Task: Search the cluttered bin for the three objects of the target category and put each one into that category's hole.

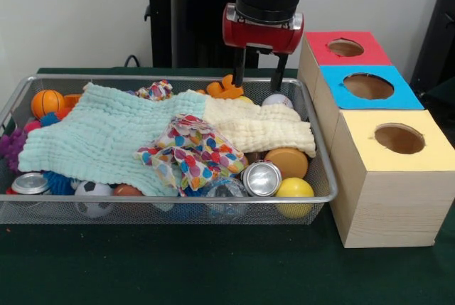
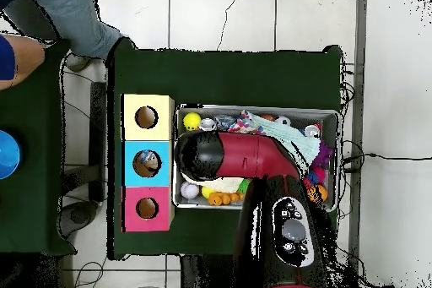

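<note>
The wire mesh bin (image 1: 178,199) lies on the green table, full of clutter. A scrunched white cloth with coloured patches (image 1: 192,152) lies on top of the towels at the front middle; it also shows in the overhead view (image 2: 253,122). A smaller patterned cloth (image 1: 156,90) sits at the bin's back rim. No third one shows. My gripper (image 1: 259,77) is open and empty, hanging above the bin's far right part, over a white ball (image 1: 277,99). The yellow-topped box with its round hole (image 1: 399,138) stands right of the bin, nearest the camera. In the overhead view my arm (image 2: 245,156) hides the gripper.
A mint towel (image 1: 99,138) and a cream towel (image 1: 263,127) cover much of the bin. Cans (image 1: 261,178), balls (image 1: 294,190) and an orange toy (image 1: 225,89) lie around them. Blue-topped (image 1: 367,86) and red-topped (image 1: 345,47) boxes stand behind the yellow one. A person (image 2: 76,14) stands at the overhead view's top left.
</note>
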Robot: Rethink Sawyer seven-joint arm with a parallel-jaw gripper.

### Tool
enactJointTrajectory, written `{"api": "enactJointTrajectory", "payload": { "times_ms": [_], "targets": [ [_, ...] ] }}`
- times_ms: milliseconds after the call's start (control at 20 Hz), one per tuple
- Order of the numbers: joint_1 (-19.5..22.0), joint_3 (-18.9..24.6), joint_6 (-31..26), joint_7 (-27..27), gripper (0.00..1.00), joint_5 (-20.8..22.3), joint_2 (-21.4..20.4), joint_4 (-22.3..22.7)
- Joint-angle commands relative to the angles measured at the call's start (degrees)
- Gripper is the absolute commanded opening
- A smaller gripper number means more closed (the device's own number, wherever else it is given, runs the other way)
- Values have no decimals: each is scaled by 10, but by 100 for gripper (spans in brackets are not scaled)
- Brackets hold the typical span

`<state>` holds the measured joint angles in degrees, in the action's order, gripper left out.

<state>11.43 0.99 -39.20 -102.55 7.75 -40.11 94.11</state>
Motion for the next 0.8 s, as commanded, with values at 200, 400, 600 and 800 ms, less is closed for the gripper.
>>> {"api": "enactJointTrajectory", "payload": {
  "times_ms": [200, 400, 600, 800],
  "targets": [
    [-19, -17, 64, -141, 100, -19, 22, -13],
    [-20, -32, 45, -141, 100, -27, 31, -28],
    [-5, -24, 5, -85, 100, -15, 57, -82],
    [11, -13, -48, -19, 100, 8, 75, -134]
  ]
}}
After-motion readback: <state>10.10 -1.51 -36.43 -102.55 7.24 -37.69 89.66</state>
